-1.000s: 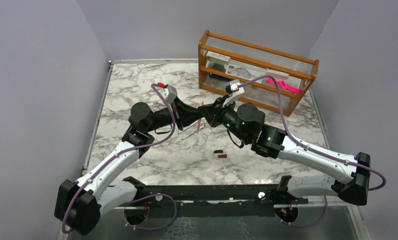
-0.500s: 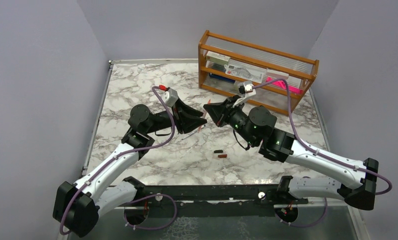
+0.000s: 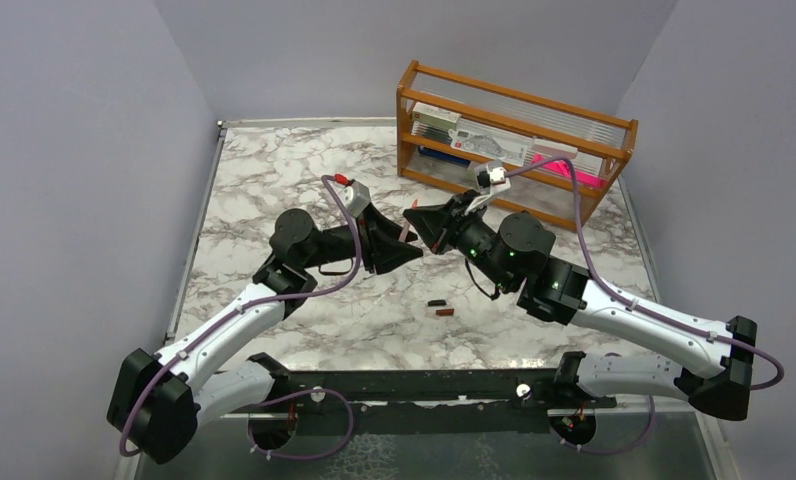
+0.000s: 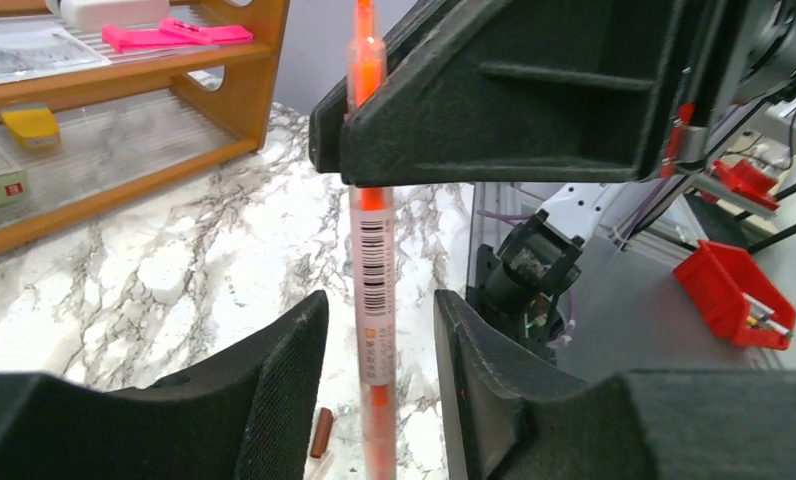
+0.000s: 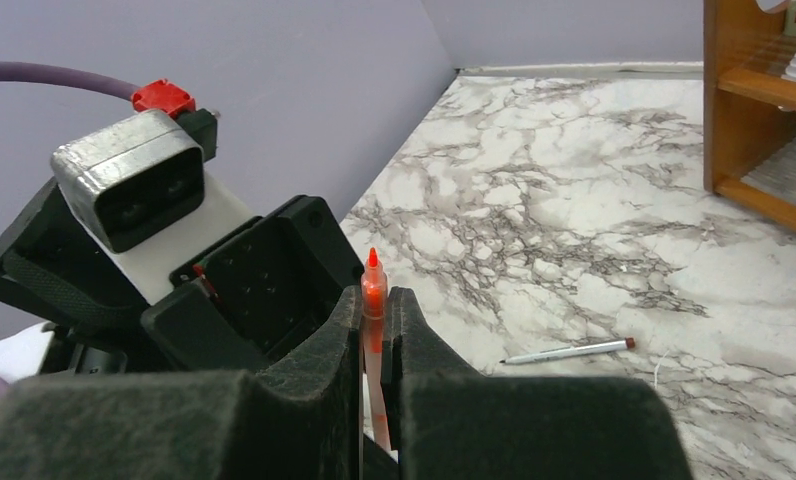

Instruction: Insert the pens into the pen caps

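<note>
In the top view, the orange pen [image 4: 373, 250] is almost wholly hidden between the two gripper heads, which meet above the middle of the marble table [image 3: 264, 180]. Its lower end is cut off by the frame edge in the left wrist view. It is clamped upright in the closed fingers of the right gripper [image 5: 376, 310], with its red tip standing clear above them. The left gripper [image 4: 379, 305] is set partly open around the same pen, with a gap showing on either side, so nothing is gripped by it.

A silvery pen [image 5: 569, 350] is seen lying alone on open marble. The black cap [image 3: 436, 302] and the dark red cap [image 3: 444, 313] lie just beside each other on bare marble between the grippers and the arm bases. The wooden rack [image 3: 514, 210] stands at the far edge, right of centre.

A barcode label is carried on the orange pen, but its digits are too small to be read.
</note>
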You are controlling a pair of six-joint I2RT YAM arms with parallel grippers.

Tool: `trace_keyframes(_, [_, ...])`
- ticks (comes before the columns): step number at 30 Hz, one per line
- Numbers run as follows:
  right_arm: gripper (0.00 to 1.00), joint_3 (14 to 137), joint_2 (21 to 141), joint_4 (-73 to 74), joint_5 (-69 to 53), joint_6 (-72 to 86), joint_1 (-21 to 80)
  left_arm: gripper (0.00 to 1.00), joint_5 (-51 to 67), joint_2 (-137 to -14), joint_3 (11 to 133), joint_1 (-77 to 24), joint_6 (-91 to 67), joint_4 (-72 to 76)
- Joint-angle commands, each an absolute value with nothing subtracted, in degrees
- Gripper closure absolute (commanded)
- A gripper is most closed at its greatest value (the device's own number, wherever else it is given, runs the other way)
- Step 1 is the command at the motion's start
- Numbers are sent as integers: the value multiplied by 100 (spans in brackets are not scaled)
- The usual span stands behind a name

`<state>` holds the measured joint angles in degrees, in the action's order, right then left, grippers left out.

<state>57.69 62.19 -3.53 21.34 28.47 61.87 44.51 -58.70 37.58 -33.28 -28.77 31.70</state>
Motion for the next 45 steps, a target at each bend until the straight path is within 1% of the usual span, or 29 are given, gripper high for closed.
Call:
trace_keyframes(1, [99, 5783, 6237, -577, 1811, 2986, 6177, 67, 4337, -5976, 3868, -3408, -2882, 3340])
trace_keyframes(4, [99, 5719, 6217, -546, 1818, 3005, 6178, 99, 4219, -5925, 3846, -3426, -2832, 3340])
trace_keyframes(11, [99, 5762, 6255, -353, 1873, 2798, 6174, 100, 4060, -5805, 3809, -3428, -2787, 3338])
trace_keyframes(12, [99, 5777, 6282, -325, 1857, 2775, 6172, 96, 4050, -5813, 3818, -3428, -2795, 3338])
trace_keyframes(14, [99, 5776, 6308, -310, 1803, 2760, 6177, 73, 4011, -5818, 3829, -3428, -2833, 3335])
trace_keyframes(15, [99, 5760, 6306, -328, 1777, 2764, 6171, 67, 3990, -5814, 3839, -3428, -2836, 3336])
trace_keyframes(17, [99, 5732, 6307, -342, 1750, 2762, 6174, 62, 3902, -5790, 3849, -3428, -2815, 3336])
trace_keyframes(22, [99, 5705, 6333, -325, 1774, 2734, 6177, 61, 3742, -5805, 3893, -3428, -2841, 3337])
trace_keyframes(23, [99, 5702, 6336, -325, 1763, 2719, 6175, 62, 3737, -5823, 3901, -3428, -2851, 3340])
trace_keyframes(25, [99, 5697, 6342, -315, 1739, 2716, 6177, 72, 3684, -5837, 3900, -3427, -2864, 3333])
trace_keyframes(26, [99, 5701, 6339, -324, 1712, 2704, 6177, 81, 3663, -5831, 3897, -3428, -2868, 3338])
trace_keyframes(27, [99, 5696, 6343, -318, 1693, 2701, 6177, 96, 3638, -5829, 3887, -3428, -2871, 3340])
trace_keyframes(28, [99, 5689, 6339, -310, 1682, 2701, 6176, 100, 3620, -5820, 3885, -3428, -2867, 3340])
trace_keyframes(30, [99, 5678, 6355, -298, 1684, 2694, 6174, 100, 3600, -5842, 3877, -3428, -2864, 3335])
trace_keyframes(31, [97, 5673, 6369, -277, 1693, 2679, 6178, 100, 3565, -5848, 3865, -3428, -2867, 3339])
trace_keyframes(32, [87, 5691, 6378, -246, 1718, 2662, 6179, 100, 3489, -5846, 3848, -3428, -2876, 3332])
trace_keyframes(33, [73, 5740, 6376, -174, 1800, 2642, 6173, 100, 3405, -5841, 3827, -3421, -2873, 3309])
trace_keyframes(34, [61, 5800, 6366, 15, 1998, 2665, 6175, 100, 3293, -5826, 3820, -3419, -2842, 3227])
trace_keyframes(35, [54, 5863, 6326, 251, 2230, 2701, 6177, 100, 3107, -5809, 3834, -3415, -2793, 3072])
trace_keyframes(39, [44, 5711, 5869, 1194, 2920, 2612, 6175, 100, 2179, -5724, 3987, -3366, -2544, 2071])
trace_keyframes(41, [42, 5407, 5607, 1510, 2913, 2495, 6176, 100, 2156, -5783, 4040, -3269, -2458, 1841])
trace_keyframes(43, [42, 5109, 5569, 2063, 2874, 2701, 6178, 100, 2211, -5870, 4112, -3181, -2444, 1708])
trace_keyframes(45, [45, 4814, 5596, 2566, 2600, 3108, 6174, 100, 2147, -5928, 4166, -3127, -2435, 1607])
